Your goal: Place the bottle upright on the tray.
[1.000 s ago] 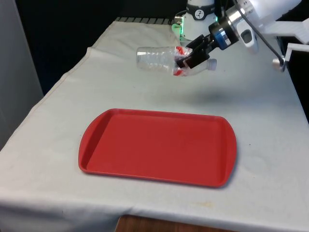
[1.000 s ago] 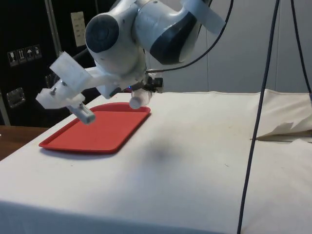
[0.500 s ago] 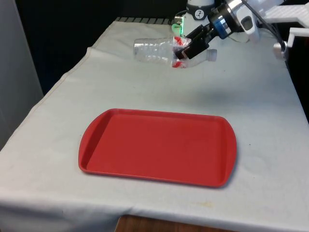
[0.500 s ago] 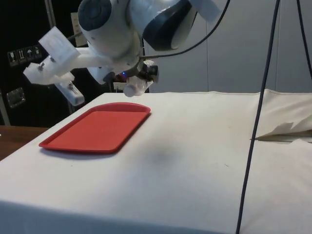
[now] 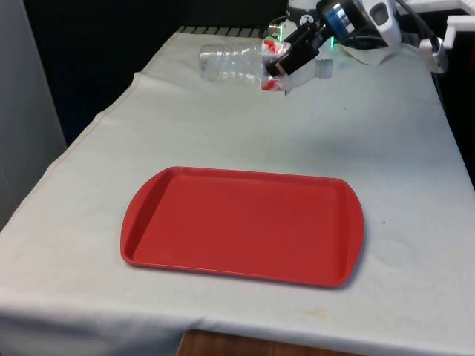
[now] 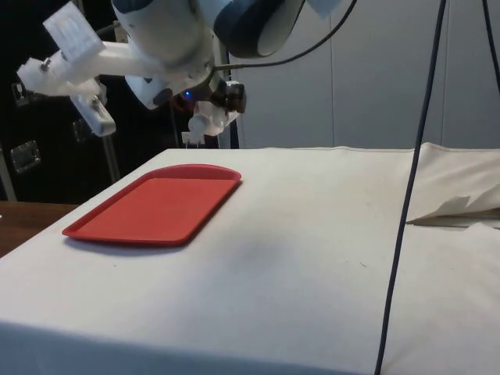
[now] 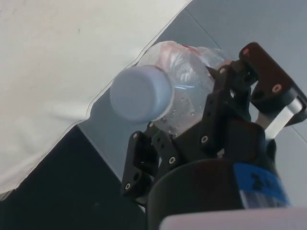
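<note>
The clear, ribbed plastic bottle [image 5: 241, 63] with a red label and white cap is off the table, held aloft near the far end of the white-clothed table [image 5: 401, 148]. The black two-finger gripper [image 5: 291, 57] is clamped on it just behind the neck, at the label. The bottle lies roughly level, with its base toward the front view's left and its cap toward the front view's right.

You are in the carry step: the bottle is grasped and raised but not yet over the flat red plastic tray [image 5: 243, 225]. The tray sits well apart from the bottle, nearer the table's front edge, and nothing rests on it.

The next move calls for two actions. Bring the bottle across until it is above the tray. Turn the wrist so the base faces down and the cap faces up. Only then lower and release; a level bottle will likely roll.

Compare the views before acting. The front view gives the bottle's full length and its offset from the tray. The side view shows the white cap [image 6: 199, 123] clear above the tray's [image 6: 152, 211] level. The wrist view shows the cap [image 7: 140, 94] end-on and a finger [image 7: 225, 105] pressed against the crinkled wall.
</note>
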Motion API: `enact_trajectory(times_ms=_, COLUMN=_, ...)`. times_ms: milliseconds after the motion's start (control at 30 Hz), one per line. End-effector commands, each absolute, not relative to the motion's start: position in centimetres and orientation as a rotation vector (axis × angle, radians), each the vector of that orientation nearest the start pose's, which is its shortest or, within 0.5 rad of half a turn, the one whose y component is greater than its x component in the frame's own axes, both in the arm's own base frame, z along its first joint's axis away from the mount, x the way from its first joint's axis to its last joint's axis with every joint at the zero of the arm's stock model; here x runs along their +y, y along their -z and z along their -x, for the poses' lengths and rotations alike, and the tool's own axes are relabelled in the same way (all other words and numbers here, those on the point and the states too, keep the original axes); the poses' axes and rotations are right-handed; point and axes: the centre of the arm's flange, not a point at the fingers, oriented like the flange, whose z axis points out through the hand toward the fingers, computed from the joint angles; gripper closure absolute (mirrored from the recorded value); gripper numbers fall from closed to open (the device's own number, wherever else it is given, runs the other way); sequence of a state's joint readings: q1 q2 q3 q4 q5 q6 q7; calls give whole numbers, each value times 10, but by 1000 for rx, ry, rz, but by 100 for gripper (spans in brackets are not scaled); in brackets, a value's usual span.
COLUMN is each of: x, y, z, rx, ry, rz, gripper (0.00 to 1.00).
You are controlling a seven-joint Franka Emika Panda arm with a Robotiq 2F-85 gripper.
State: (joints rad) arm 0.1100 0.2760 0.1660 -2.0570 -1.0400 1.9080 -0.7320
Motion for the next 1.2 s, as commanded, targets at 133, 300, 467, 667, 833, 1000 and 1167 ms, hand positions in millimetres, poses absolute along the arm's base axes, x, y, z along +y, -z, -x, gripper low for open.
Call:
enact_trajectory(times_ms=133, x=88, y=-311, z=-561, rx=1665, ry=680, rz=-1629, gripper=100)
enact_trajectory(times_ms=300, x=84, y=-329, z=-566, rx=1674, ry=676, rz=-1645, gripper=100)
enact_trajectory(times_ms=467, x=82, y=-338, z=-569, rx=1670, ry=673, rz=-1648, gripper=100)
enact_trajectory(times_ms=667, x=78, y=-358, z=-574, rx=1679, ry=670, rz=-1665, gripper=100)
enact_trajectory(times_ms=833, x=76, y=-369, z=-576, rx=1680, ry=669, rz=-1669, gripper=100)
enact_trajectory(times_ms=1000, x=74, y=-384, z=-580, rx=1683, ry=667, rz=-1680, gripper=100)
enact_trajectory(times_ms=1167, x=72, y=-394, z=-584, rx=1685, ry=664, rz=-1688, gripper=100)
